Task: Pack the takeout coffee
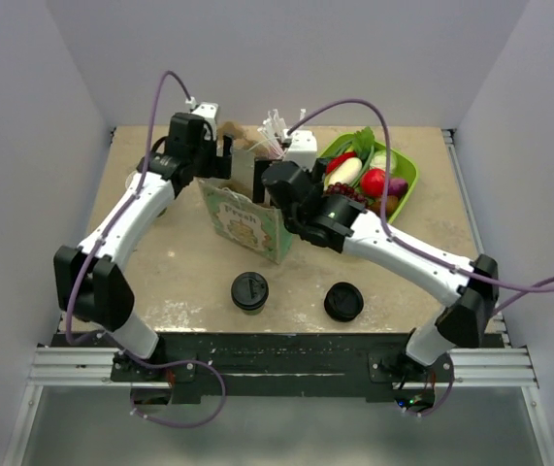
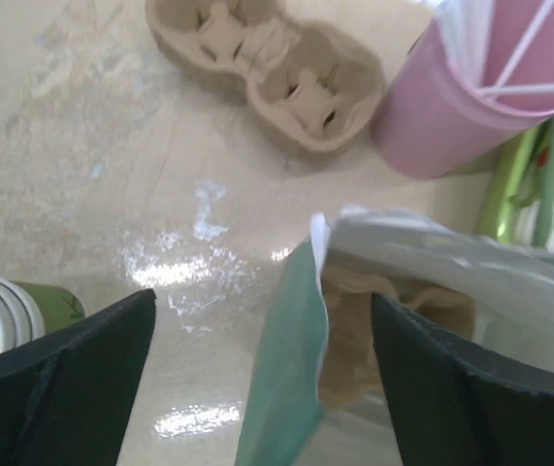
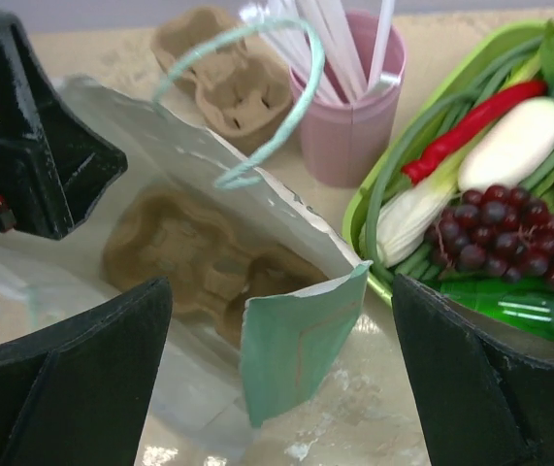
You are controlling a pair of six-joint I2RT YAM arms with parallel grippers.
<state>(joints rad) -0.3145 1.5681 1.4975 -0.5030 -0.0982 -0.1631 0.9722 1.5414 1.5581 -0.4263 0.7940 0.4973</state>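
The takeout coffee, a small cup with a black lid, stands on the table in front of the green paper bag. The bag stands open with a brown cup carrier inside. My left gripper is open at the bag's far-left rim. In the left wrist view the gripper has the bag's green edge between its jaws, untouched. My right gripper is open at the bag's right end. In the right wrist view the gripper straddles the bag's corner flap.
A low stack of black lids sits right of the coffee. Behind the bag are a second cup carrier, a pink cup of straws and a green tray of vegetables. Lidless paper cups stand left of my left gripper.
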